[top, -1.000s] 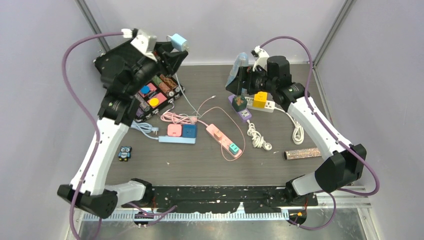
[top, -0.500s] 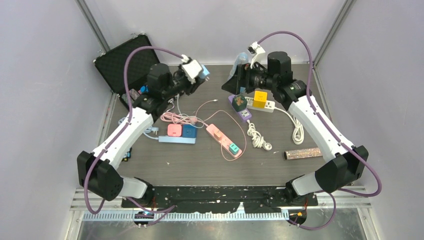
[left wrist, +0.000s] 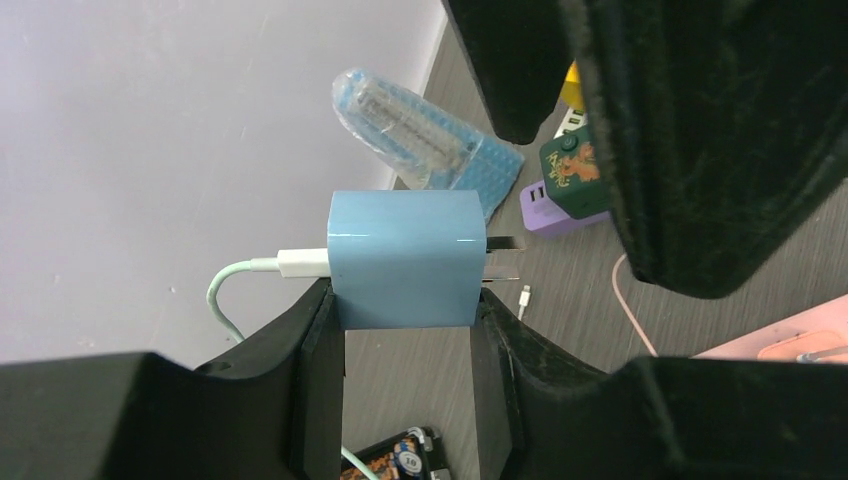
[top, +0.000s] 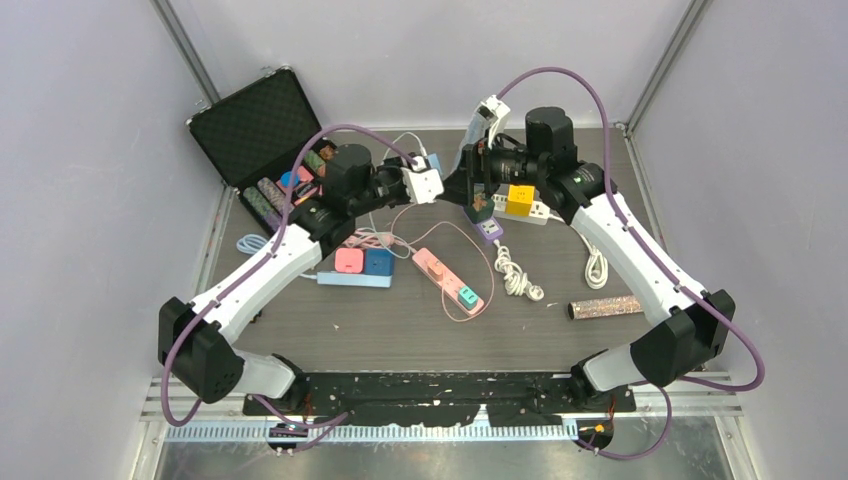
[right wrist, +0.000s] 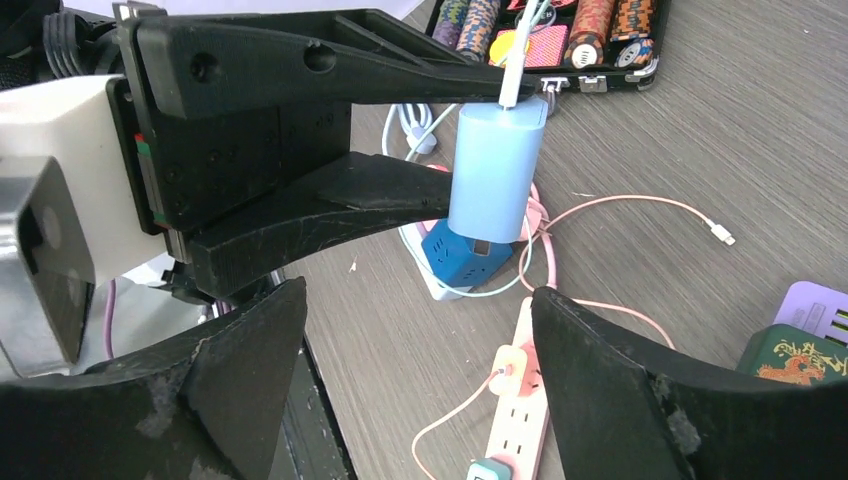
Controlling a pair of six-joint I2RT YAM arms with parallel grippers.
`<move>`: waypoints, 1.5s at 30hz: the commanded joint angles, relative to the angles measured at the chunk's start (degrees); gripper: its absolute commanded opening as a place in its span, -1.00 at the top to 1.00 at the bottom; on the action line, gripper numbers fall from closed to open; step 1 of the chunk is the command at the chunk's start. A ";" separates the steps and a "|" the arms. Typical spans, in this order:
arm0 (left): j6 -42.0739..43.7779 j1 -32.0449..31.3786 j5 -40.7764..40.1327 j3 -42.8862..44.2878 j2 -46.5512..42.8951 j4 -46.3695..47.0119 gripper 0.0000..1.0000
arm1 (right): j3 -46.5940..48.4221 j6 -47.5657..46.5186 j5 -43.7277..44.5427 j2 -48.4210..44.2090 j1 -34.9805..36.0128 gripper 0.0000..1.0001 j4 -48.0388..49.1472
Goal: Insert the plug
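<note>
From above, the left gripper (top: 432, 170) holds the blue plug (top: 434, 159) up in the air. It is near the right gripper (top: 470, 180) and well away from the pink power strip (top: 448, 280). The cable (top: 400, 138) could catch and tug the plug.

In the left wrist view, the fingers (left wrist: 322, 330) squeeze only the plug's lower part, so it might tip or slip.

In the right wrist view, the right gripper's jaws stand wide apart and hold nothing. If it moves in, it might knock the plug loose.
</note>
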 commanded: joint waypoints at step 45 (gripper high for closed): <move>-53.69 2.72 -33.97 -18.17 -20.26 -2.85 -0.64 | 14.10 10.19 11.80 11.99 -1.65 0.88 16.12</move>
